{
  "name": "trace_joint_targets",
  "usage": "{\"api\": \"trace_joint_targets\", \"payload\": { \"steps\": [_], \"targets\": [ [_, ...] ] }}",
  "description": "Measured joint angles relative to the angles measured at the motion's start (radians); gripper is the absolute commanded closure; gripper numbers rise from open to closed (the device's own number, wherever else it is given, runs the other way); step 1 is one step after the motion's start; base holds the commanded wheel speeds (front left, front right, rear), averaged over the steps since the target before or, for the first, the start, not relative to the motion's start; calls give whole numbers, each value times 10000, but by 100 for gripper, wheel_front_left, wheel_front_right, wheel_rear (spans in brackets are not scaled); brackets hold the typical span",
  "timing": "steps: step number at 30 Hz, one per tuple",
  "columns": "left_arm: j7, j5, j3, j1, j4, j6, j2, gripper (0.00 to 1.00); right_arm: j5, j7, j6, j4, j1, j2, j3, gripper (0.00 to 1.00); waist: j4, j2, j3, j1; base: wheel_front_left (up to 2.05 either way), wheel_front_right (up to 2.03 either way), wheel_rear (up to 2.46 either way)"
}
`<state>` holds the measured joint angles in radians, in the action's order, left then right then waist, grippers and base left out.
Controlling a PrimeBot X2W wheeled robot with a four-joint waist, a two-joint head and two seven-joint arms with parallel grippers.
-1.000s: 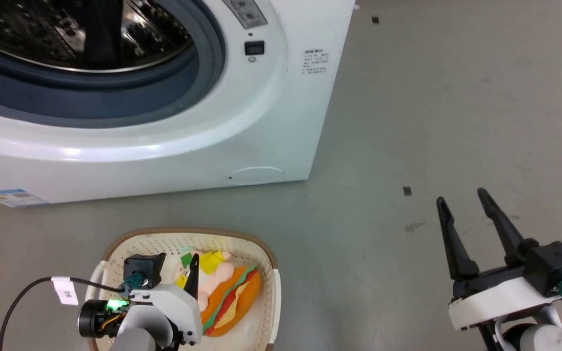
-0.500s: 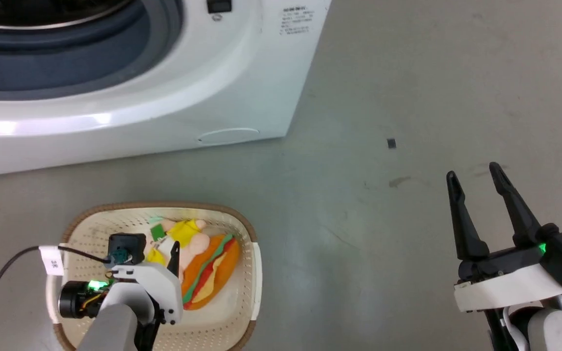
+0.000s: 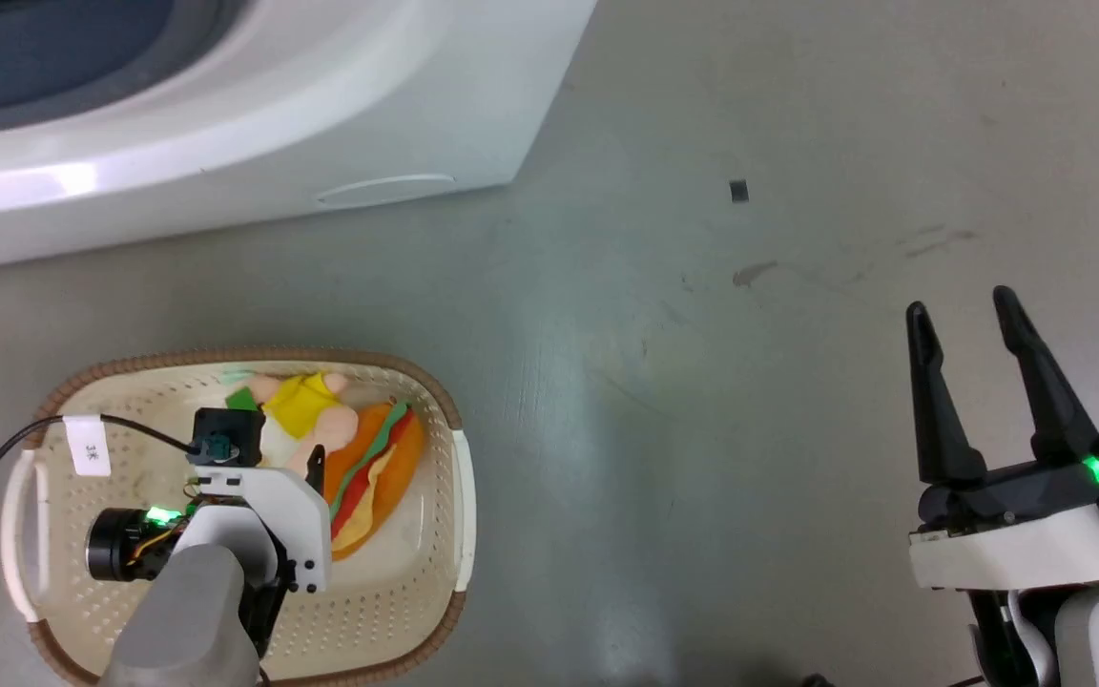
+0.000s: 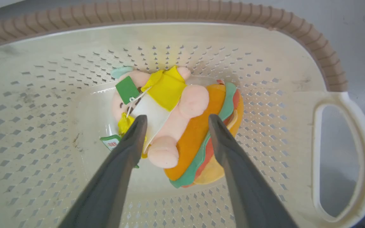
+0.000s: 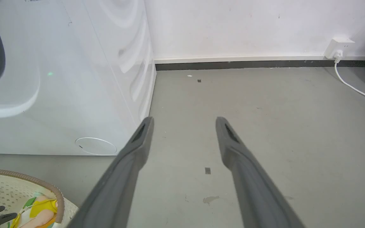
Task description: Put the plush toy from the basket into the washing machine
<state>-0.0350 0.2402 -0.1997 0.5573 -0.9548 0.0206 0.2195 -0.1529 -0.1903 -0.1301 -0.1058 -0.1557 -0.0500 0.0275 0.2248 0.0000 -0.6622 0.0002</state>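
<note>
Right, the plush toy [image 4: 188, 126] is seen lying on the bottom of the basket [image 3: 395, 582], tucked toward its far right corner, by the edge that faces the washing machine [image 3: 321, 114]. The pink piglet in its yellow top is turned toward the basket's middle and the orange burger cushion toward the right wall. A green tag [image 4: 127, 89] is draped across the piglet's head. The left gripper [image 4: 176, 118] is held down inside the basket with its two dark fingers spread wide and the toy straddled: one tip is set over the piglet's pale front, the other over the burger's layered edge. Whether the tips are touching the fabric cannot be told. Off to the right, the right gripper [image 3: 962, 302] is held open as well, fingers parted above the grey floor [image 3: 702, 382], well apart from the basket.
</note>
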Motion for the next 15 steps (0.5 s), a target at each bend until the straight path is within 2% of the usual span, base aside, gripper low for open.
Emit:
{"api": "trace_joint_targets", "payload": {
  "steps": [15],
  "targets": [
    [117, 81, -819, 1252, -1565, -102, 546, 0, -82, -316, 0, -426, -453, 0, 10, 0, 445, 0, -1639, 0, 0, 0, 0]
  ]
}}
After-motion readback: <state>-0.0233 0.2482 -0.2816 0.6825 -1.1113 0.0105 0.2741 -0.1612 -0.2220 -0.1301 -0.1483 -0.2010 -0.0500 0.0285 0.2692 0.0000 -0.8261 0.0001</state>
